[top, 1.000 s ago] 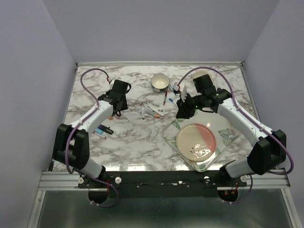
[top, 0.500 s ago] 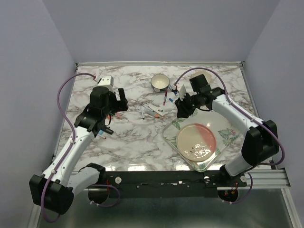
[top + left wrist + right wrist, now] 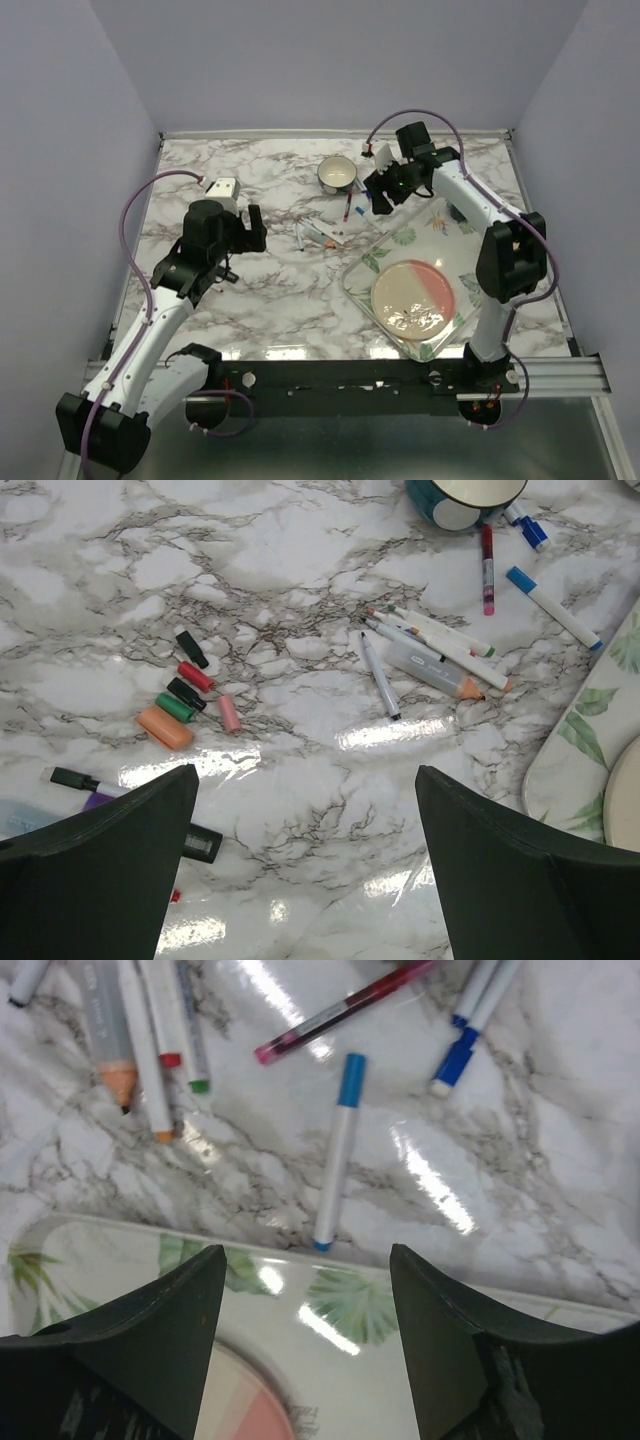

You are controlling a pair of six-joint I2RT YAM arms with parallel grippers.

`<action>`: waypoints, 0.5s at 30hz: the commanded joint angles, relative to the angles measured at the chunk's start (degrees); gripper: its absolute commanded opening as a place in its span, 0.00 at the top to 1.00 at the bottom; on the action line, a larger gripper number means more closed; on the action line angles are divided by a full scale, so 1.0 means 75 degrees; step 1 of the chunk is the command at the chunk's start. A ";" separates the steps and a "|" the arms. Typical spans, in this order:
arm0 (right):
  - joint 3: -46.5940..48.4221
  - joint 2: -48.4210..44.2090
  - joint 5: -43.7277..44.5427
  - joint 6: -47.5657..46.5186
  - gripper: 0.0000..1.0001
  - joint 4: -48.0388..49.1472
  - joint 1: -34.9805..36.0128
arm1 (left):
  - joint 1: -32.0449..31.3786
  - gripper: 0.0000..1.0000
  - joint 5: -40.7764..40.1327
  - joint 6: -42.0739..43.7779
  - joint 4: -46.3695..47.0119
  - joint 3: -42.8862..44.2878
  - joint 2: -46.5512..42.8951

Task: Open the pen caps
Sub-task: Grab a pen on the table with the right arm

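While the left gripper (image 3: 305,780) is hovering, fingers spread wide, near loose pen caps (image 3: 196,676) lying on the marble table (image 3: 300,540), the right gripper (image 3: 305,1255), fingers likewise apart, is hanging over a blue-capped pen (image 3: 335,1155) just beside the tray (image 3: 110,1250).

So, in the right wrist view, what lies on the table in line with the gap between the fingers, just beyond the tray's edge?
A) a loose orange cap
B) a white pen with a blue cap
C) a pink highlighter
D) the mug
B: the white-barrelled pen, its blue cap on, lies on the marble table in line with the gap of the open right gripper, just past the tray rim.
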 commanded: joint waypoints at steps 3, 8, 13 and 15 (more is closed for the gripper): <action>0.2120 0.1581 0.0713 -0.0169 0.27 -0.1089 -0.0151 | 0.0108 0.01 0.0447 0.0116 0.0099 -0.0013 -0.0179; 0.3129 0.2705 0.0527 0.0100 0.32 -0.1476 -0.0151 | 0.0214 0.01 0.0447 0.0081 0.0158 -0.0048 -0.0226; 0.3095 0.3082 0.0303 0.0147 0.35 -0.1535 -0.0151 | 0.0377 0.01 0.0810 0.0022 0.0228 -0.0071 -0.0238; 0.3013 0.3187 0.0233 0.0124 0.37 -0.1523 -0.0151 | 0.0436 0.01 0.0951 -0.0001 0.0263 -0.0083 -0.0250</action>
